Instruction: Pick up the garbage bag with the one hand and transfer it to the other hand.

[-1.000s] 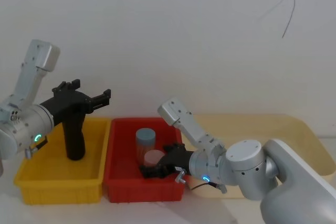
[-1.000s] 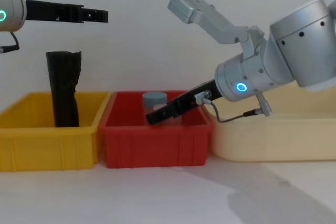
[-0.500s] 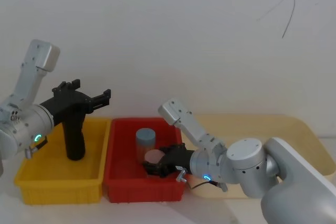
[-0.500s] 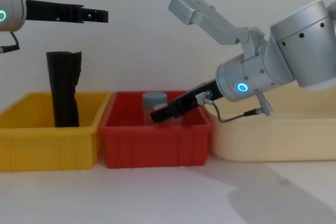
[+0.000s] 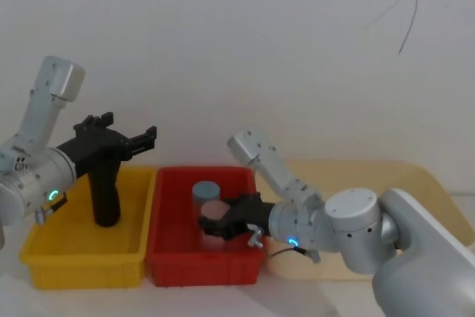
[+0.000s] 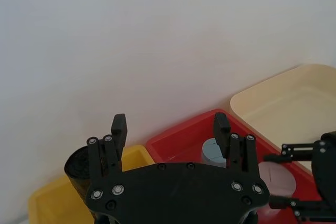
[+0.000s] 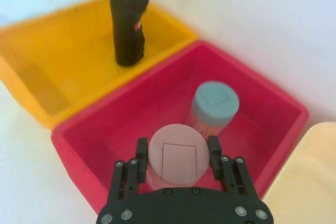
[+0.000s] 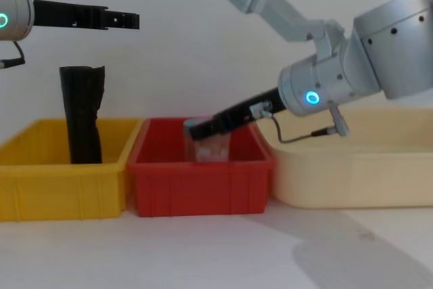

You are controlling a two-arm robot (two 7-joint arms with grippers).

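I read the task as barely begun. The garbage bag [image 5: 105,200], a black roll of crinkled plastic film, stands upright in the yellow plastic bin [image 5: 44,257], and the right wrist view shows a small red-and-white band on its side. Nothing is holding it.

My left claw [image 5: 141,139], the long black finger pair on the silver arm with the green-cyan ring, hangs above the yellow bin, level and pointing toward the red bin beside it; its fingers stand spread with nothing between them, well clear of the bag's top.

My right claw [image 7: 177,153], on the silver arm with the blue-cyan ring, is off over the red plastic bin [image 5: 165,257], which sits touching the yellow bin's side. Its fingers sit on either side of a clear pink-lidded jar [image 7: 176,153]; they seem closed on it, and from the chest view I judge the jar to be lifted off the bin floor. A second jar with a grey-blue lid [image 7: 214,103] stands just behind it.

Everything the task asks for is left: lower the left claw onto the bag, grip, lift, then hand it across. The right claw would first have to be free.
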